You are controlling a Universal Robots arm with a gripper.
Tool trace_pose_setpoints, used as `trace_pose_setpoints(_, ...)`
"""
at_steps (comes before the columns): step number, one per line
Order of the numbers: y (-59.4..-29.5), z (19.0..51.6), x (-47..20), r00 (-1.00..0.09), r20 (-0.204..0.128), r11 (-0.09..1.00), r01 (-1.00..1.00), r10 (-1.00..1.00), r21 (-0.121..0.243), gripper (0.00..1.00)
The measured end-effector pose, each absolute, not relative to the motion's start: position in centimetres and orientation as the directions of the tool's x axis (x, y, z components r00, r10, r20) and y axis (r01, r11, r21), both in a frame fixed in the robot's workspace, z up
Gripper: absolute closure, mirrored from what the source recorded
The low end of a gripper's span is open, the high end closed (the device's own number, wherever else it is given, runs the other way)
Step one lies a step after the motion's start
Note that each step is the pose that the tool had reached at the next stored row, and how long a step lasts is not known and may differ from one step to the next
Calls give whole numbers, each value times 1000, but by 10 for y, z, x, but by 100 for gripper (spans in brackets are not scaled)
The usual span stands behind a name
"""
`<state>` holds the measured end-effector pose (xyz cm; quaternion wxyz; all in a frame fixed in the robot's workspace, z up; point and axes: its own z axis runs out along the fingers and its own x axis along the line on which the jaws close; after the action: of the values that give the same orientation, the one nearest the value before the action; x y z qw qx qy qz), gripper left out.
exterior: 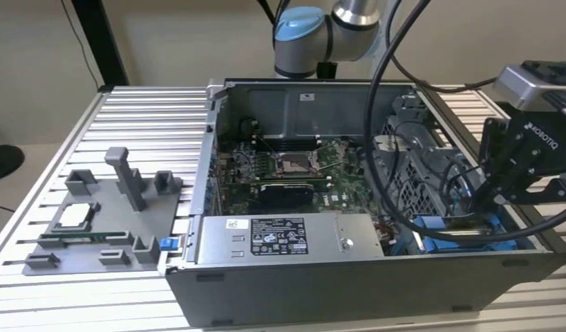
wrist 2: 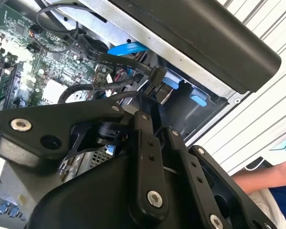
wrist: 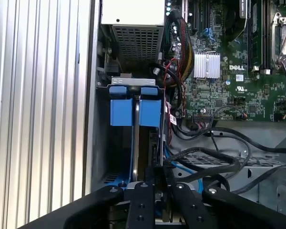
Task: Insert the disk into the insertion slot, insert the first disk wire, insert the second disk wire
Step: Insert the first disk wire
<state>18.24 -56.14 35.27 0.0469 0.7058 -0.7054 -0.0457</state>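
Ribbed metal worktop [exterior: 126, 117] beneath an open case [exterior: 356, 290], with a grey fixture [exterior: 98, 221] at eight o'clock in the exterior view. Down in the case's four o'clock corner, pincer [exterior: 481, 202] hanging low, right over the slot [exterior: 453, 235]. Closed, but cannot tell whether together or clamped on anything: hidden behind its own linkage in both wrist views. Disk [wrist: 136, 114] standing on edge in that slot, caught in the first wrist view in its blue frame, seemingly seated already, just beside the case wall. Black cables [wrist: 214, 160] and a blue cable [wrist: 181, 169] looped close by the pincer, touching or nearly so.

Likely troubles, judged from this:
- snagging a loop on the linkage and dragging it, with strain on the board [exterior: 292, 166] sockets
- meeting the disk's port off-line in so tight a corner, and bending a connector
- pressing against the upright disk and unseating it from its blue clips
- scraping the power box [exterior: 278, 238] at six o'clock, or the case wall, on any sideways shift

Also a person's arm [wrist 2: 271, 174] beyond the worktop edge in the second wrist view, near enough to be worth minding
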Motion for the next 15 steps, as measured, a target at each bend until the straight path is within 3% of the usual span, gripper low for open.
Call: trace_pose_setpoints(15, -561, 344, 181, 1, 0, -1, -993, -1000, 120, 100)
